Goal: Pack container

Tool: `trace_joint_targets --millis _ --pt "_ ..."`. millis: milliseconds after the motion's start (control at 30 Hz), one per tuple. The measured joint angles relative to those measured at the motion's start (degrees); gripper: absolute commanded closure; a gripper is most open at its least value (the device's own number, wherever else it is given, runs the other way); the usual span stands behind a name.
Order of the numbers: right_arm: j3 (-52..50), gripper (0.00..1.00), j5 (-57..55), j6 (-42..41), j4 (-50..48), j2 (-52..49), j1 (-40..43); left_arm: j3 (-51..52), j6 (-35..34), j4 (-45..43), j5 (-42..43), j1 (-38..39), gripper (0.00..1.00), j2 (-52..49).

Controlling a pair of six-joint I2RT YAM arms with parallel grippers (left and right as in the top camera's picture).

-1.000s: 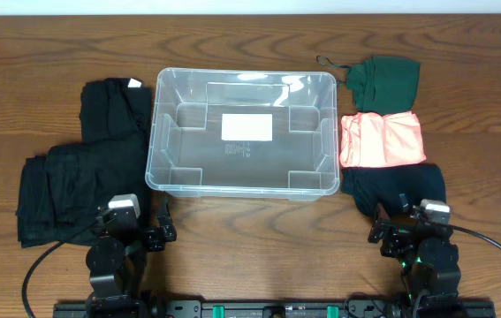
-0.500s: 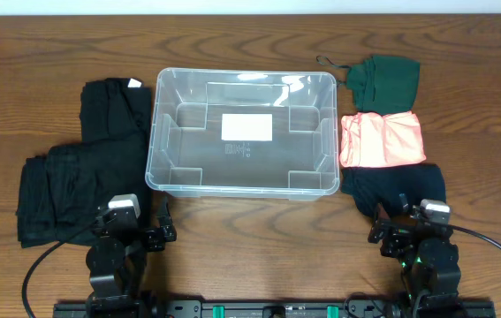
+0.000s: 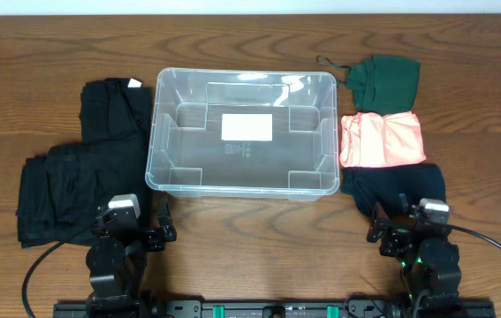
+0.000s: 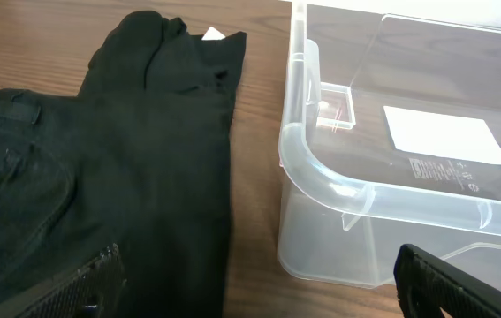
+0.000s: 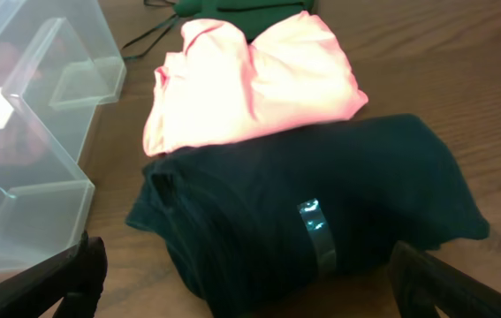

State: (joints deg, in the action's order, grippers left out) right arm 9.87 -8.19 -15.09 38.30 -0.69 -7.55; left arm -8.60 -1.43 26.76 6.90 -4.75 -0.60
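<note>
Change: none seen against the earlier frames; left gripper point(image 4: 259, 265), right gripper point(image 5: 246, 256), container point(image 3: 154, 132) and clothes kept their places.
Container: stood open side up at the middle of the table point(image 3: 232, 35), with a white label point(image 3: 247, 127) on its bare base. Black clothes point(image 3: 82, 177) lay to its left. Green cloth point(image 3: 390, 84), pink cloth point(image 3: 383, 140) and dark cloth point(image 3: 396, 187) lay in a row to its right.
Left gripper: sat at the near table edge, fingers spread wide, gripping nothing. It faced the container's near left corner.
Right gripper: sat at the near table edge, fingers spread wide, gripping nothing. It faced the dark cloth.
Black clothes: lay flat, just beside the container's left wall, with a white tag at the far end.
Green cloth: lay farthest from the arms, a cord trailing toward the container.
Pink cloth: lay between the green cloth and the dark cloth, touching the dark cloth.
Dark cloth: lay folded, a grey strip on its top.
</note>
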Motion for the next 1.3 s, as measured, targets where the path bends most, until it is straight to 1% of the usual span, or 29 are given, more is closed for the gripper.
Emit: trace_joint_targets --millis 267,833,867,1033,1067,1200,1300 --pt "0.00 0.01 0.92 -2.69 -0.28 0.00 0.00 0.00 0.00 0.00 0.00 0.00 0.02 0.00" --pt "0.00 0.01 0.92 -3.41 -0.04 0.00 0.00 0.00 0.00 0.00 0.02 0.00 0.02 0.00" --pt "-0.04 0.01 0.92 -3.45 -0.68 0.00 0.00 0.00 0.00 0.00 0.00 0.00 0.02 0.00" --pt "-0.57 0.01 0.94 -3.58 -10.78 0.02 0.00 0.00 0.00 0.00 0.00 0.00 0.02 0.00" --pt "-0.57 0.01 0.96 -3.58 -11.37 0.00 0.00 0.00 0.00 0.00 0.00 -0.02 0.02 0.00" --pt "-0.57 0.01 0.94 -3.58 -10.19 0.00 0.00 0.00 0.00 -0.02 0.00 0.00 0.02 0.00" --pt "-0.57 0.01 0.94 -3.61 -7.54 0.00 0.00 0.00 -0.02 0.00 0.00 -0.02 0.02 0.00"
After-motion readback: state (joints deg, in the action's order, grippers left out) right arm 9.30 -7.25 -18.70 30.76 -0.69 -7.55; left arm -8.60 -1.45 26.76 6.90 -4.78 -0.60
